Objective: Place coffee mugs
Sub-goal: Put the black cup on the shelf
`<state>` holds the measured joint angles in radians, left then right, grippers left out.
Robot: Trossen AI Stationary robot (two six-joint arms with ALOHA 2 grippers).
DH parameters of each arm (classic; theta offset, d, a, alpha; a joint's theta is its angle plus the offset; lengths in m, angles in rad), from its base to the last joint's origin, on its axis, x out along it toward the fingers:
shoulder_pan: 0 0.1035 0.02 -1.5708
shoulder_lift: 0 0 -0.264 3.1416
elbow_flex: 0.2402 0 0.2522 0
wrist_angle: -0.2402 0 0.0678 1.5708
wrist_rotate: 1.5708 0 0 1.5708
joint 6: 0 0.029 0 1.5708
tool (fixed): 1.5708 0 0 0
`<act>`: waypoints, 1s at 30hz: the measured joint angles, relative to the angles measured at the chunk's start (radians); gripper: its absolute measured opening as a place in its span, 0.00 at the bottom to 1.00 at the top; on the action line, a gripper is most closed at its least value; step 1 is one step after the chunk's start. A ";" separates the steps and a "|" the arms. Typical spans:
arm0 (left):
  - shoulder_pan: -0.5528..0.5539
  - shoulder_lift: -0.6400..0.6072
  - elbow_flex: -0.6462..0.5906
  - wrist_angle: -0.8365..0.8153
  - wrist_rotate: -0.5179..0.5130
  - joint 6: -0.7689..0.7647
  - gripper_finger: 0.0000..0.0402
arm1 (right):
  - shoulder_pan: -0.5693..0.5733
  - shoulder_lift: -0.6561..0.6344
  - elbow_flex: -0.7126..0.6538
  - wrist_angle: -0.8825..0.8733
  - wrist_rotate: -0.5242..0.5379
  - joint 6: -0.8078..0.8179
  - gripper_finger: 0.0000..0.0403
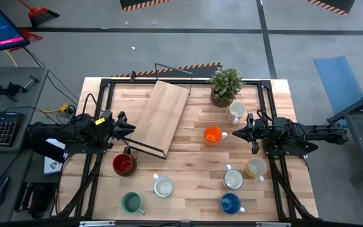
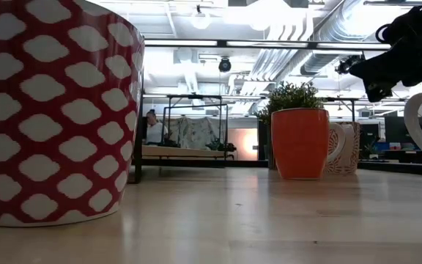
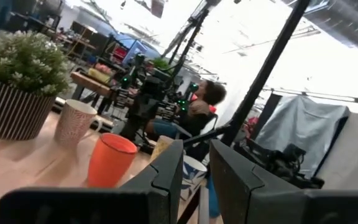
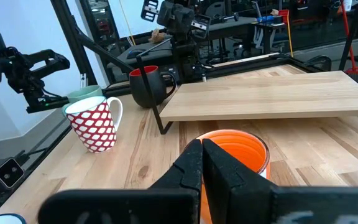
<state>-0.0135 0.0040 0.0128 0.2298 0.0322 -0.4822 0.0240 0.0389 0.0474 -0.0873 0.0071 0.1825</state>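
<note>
Eight mugs stand upright on the wooden table. The orange mug (image 1: 213, 134) is at centre right, with a white patterned mug (image 1: 237, 110) beyond it beside the plant. The dark red mug (image 1: 124, 164), a red-and-white patterned mug (image 1: 163, 186) and the teal mug (image 1: 132, 202) stand near left. A blue-and-white patterned mug (image 1: 233, 179), the tan mug (image 1: 256, 167) and the blue mug (image 1: 230, 203) stand near right. My right gripper (image 1: 236, 133) (image 4: 202, 155) is shut, raised just right of the orange mug (image 4: 232, 149). My left gripper (image 1: 128, 126) (image 3: 196, 155) is open by a narrow gap, above the table beyond the dark red mug.
A tilted wooden board (image 1: 161, 113) on a black wire stand lies between the arms at the table's far left. A potted green plant (image 1: 225, 85) stands at the far edge. A black frame rails the table's sides. Bare wood (image 1: 188, 161) lies in the middle.
</note>
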 joint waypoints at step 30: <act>0.000 0.000 0.000 0.008 -0.310 -0.083 0.18 | 0.000 0.000 0.000 0.005 0.042 0.378 0.00</act>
<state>-0.0135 0.0040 0.0128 0.2379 -0.2782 -0.5654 0.0242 0.0391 0.0475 -0.0819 0.0490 0.5609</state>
